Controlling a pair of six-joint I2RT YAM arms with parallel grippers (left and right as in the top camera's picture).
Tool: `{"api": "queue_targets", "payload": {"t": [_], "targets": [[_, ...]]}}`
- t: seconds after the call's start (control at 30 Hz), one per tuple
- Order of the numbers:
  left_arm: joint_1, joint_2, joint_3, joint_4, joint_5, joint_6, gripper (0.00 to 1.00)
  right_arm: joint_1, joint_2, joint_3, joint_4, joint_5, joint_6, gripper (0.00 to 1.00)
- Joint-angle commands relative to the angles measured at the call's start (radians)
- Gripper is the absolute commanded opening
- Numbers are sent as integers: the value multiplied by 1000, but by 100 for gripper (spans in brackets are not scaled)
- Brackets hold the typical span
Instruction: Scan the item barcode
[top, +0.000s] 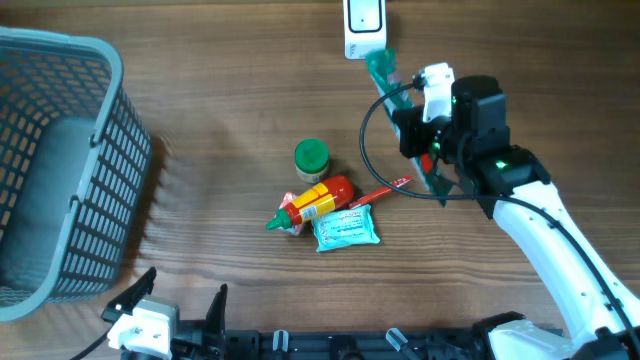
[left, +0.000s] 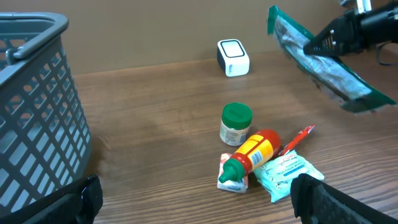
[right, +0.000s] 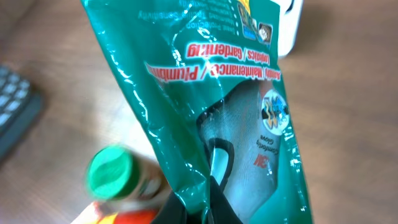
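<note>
A green plastic packet (right: 205, 93) with white gloves inside hangs in the air, and my right gripper (right: 208, 202) is shut on its lower edge. In the overhead view the packet (top: 384, 72) slants up from the right gripper (top: 420, 112) toward the white scanner (top: 362, 25) at the table's far edge, its top end just below the scanner. The left wrist view shows the packet (left: 323, 62) raised to the right of the scanner (left: 233, 57). My left gripper (left: 199, 208) stands open and holds nothing, raised at the near edge (top: 175, 300).
A green-lidded jar (top: 311, 158), a red and yellow bottle (top: 318, 200), a teal wipes pack (top: 346, 228) and a red pen (top: 380, 192) lie clustered mid-table. A grey mesh basket (top: 60, 170) stands at the left. A black cable loops beside the right wrist.
</note>
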Motion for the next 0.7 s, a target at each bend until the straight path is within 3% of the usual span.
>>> {"api": "queue_targets", "payload": {"t": [0.0, 0.1, 0.2, 0.4, 0.53, 0.67], "targets": [[-5, -9, -2, 0, -2, -6, 100, 3, 94, 11, 101, 190, -106, 5], [-5, -9, -2, 0, -2, -6, 100, 3, 229, 12, 210, 371, -147, 4], [-5, -9, -2, -1, -2, -6, 100, 3, 354, 84, 294, 426, -196, 4], [-5, -9, -2, 0, -2, -6, 100, 24, 873, 733, 148, 505, -340, 4], [-5, -9, -2, 0, -2, -6, 100, 100, 944, 773, 245, 673, -525, 4], [-5, -9, -2, 0, -2, -6, 100, 108, 954, 773, 274, 816, -572, 4]]}}
